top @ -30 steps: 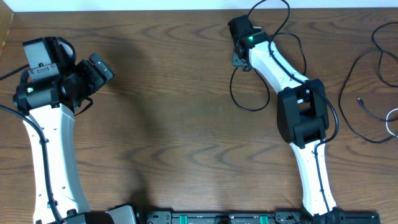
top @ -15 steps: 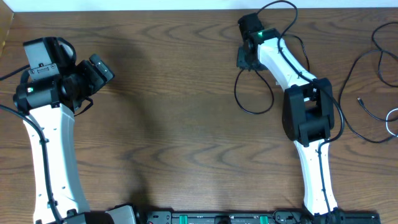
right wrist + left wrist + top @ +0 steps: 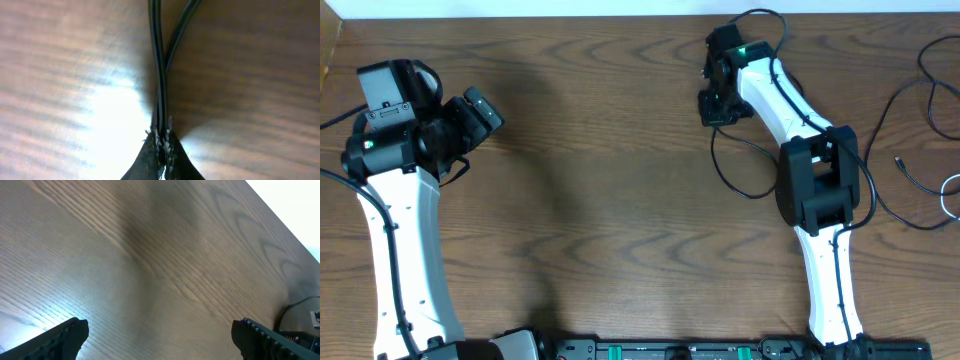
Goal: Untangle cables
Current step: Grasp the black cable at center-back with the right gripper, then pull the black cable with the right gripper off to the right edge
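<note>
- Right pincer (image 3: 161,150): fingers pressed together, pinching two strands of the held black cable (image 3: 159,65) at the tips.
- In the wrist view the strands run along the 6–12 line. They lie tight together at the pincer and split toward the top, where the right strand leans to 1 o'clock.
- Overhead, the right pincer sits at about 1 o'clock on the worktop (image 3: 620,200), near the far edge.
- Below it the held cable droops in a loop toward 5 o'clock and passes under the right arm. Another arc shows above the wrist at 12.
- Green light (image 3: 744,50) is lit on the right arm's wrist.
- Left pincer (image 3: 160,336): fingers spread wide, holding nothing. It hangs over bare wood at about 10 o'clock, angled toward 2.
- Loose black cables (image 3: 872,150) lie at the 3 o'clock edge, well apart from both pincers. They run roughly 12–6 and curve off frame, with one small plug end pointing to 10.
- White cable (image 3: 950,195): only a short bend shows, at the 3 o'clock edge, beside the black ones.
- Room: a broad stretch of wood lies between the arms, from centre to 6 and 9 o'clock. It is tight only at 12, where the worktop ends just behind the right pincer.
</note>
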